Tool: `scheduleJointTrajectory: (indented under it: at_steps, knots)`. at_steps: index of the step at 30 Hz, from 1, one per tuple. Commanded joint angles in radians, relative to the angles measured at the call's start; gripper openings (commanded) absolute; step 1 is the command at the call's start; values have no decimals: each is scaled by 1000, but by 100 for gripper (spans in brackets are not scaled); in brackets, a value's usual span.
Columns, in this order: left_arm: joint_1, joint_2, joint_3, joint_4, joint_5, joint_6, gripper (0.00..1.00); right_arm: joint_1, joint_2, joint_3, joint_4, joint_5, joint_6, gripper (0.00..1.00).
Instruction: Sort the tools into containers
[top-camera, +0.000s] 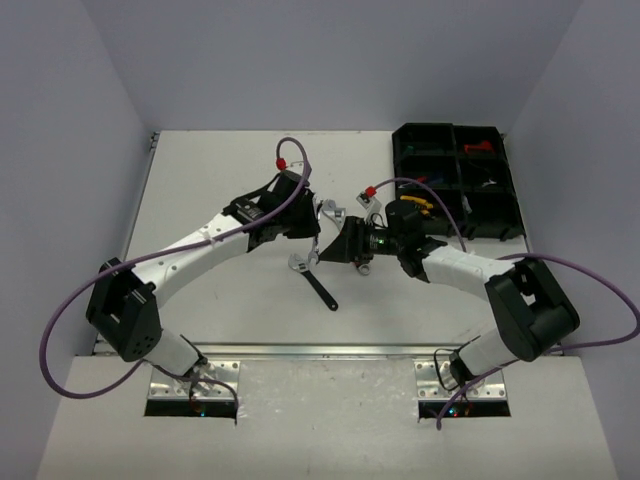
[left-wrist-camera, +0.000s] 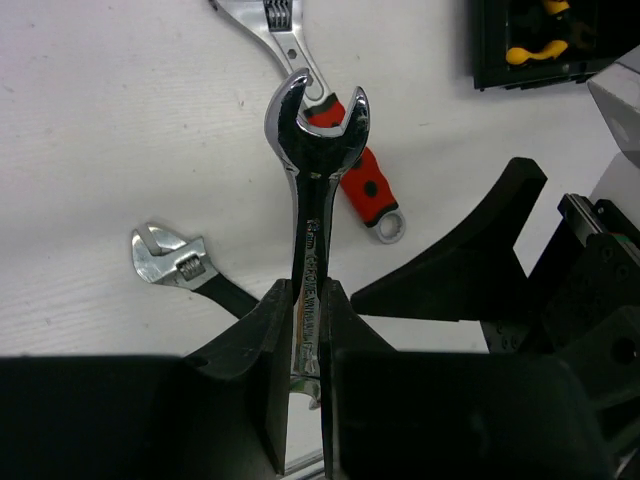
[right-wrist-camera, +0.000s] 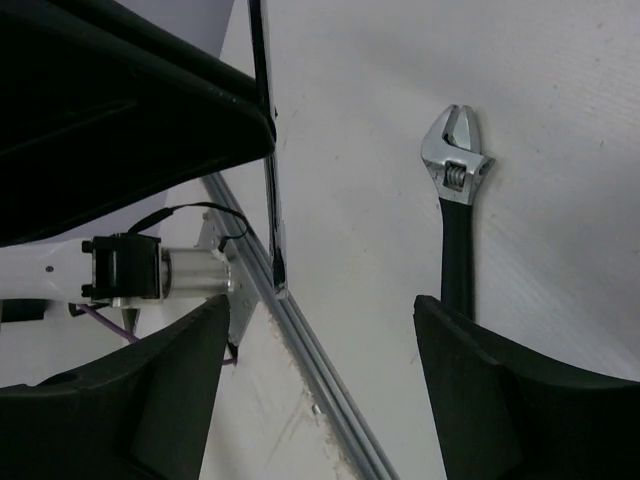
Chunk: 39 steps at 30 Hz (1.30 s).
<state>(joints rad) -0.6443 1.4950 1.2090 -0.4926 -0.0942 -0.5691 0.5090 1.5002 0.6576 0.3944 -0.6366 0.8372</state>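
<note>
Starting at the left, your left gripper (left-wrist-camera: 308, 300) is clamped tight on the silver wrench (left-wrist-camera: 310, 200), which stands upright out of the fingers above the middle of the table (top-camera: 200, 180), open-end head uppermost. Judge it as a stiff, dense steel bar for its size, chromed and smooth, so it can slide or pivot in a light pinch. The flat faces of the shank are the place to hold it, not the rounded head. The left fingers hold the middle of the shank, so both the upper shank below the head and the lower part are free for a second grip. Its lower end sticks out past those fingers, and you can see only part of its shape. The black-handled adjustable wrench (left-wrist-camera: 175, 262) lies flat on the table just below and to the left, apart from everything. The red-handled adjustable wrench (left-wrist-camera: 362, 185) lies behind the held wrench, its middle covered by that wrench's head. Further right, your right gripper (right-wrist-camera: 320, 310) faces the left one with its fingers well apart and nothing in them. From its wrist camera the silver wrench shows edge-on just above the gap, so closing would likely press on the flat faces. From above, the wrench is almost lost between the two grippers, so judge contact from the wrist views. At the far right, the organiser tray (top-camera: 405, 150) is dark inside. Only a red scrap and the yellow pliers (left-wrist-camera: 530, 50) stand out, and the left wrist view cuts most of it off.
</note>
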Motion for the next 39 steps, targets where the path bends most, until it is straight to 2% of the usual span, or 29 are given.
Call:
scheduleJointTrajectory:
  at_steps: [1,3,4,5,6,9,11,12,13,14,15,17,20,21,23,26,30,35,39]
  knots:
    - [-39,-79,-29,136,-5,-121,0,38,12,69,106,20,0,67]
    - [-54,-85,-31,150,8,-140,0,50,22,88,103,20,-3,58]
    - [-58,-85,-31,159,11,-143,0,53,26,91,103,22,-2,57]
    - [-62,-84,-31,165,34,-147,0,54,26,93,109,25,2,48]
    - [-72,-86,-32,174,42,-153,0,56,30,96,114,27,5,44]
    - [-82,-100,-45,194,35,-164,0,60,38,112,115,15,16,35]
    - [-83,-117,-55,203,14,-168,0,60,41,114,124,1,27,21]
    - [-83,-124,-58,205,4,-166,0,61,40,114,123,-1,31,10]
    - [-83,-133,-59,203,-19,-159,5,61,34,113,107,11,31,0]
    - [-83,-146,-58,194,-52,-147,19,59,26,113,77,33,27,0]
    - [-83,-159,-51,176,-98,-139,44,55,18,117,27,62,21,0]
    - [-83,-188,-22,94,-231,-116,100,12,-18,118,-90,140,13,0]
    - [-83,-261,23,-20,-432,-62,100,-105,-67,112,-266,169,20,0]
    - [-84,-262,23,-41,-434,-61,100,-145,-81,113,-268,182,20,0]
    - [-84,-360,-3,-98,-511,3,100,-268,-115,141,-414,211,-15,0]
    - [-84,-483,-75,-118,-469,104,100,-472,-82,274,-589,310,-94,0]
    - [-83,-606,-191,-153,-391,182,100,-681,105,596,-789,477,-139,0]
    - [-84,-732,-352,-137,-430,175,100,-737,362,936,-964,673,-142,0]
    - [-84,-851,-417,-101,-384,162,100,-737,539,1165,-1043,740,-116,0]
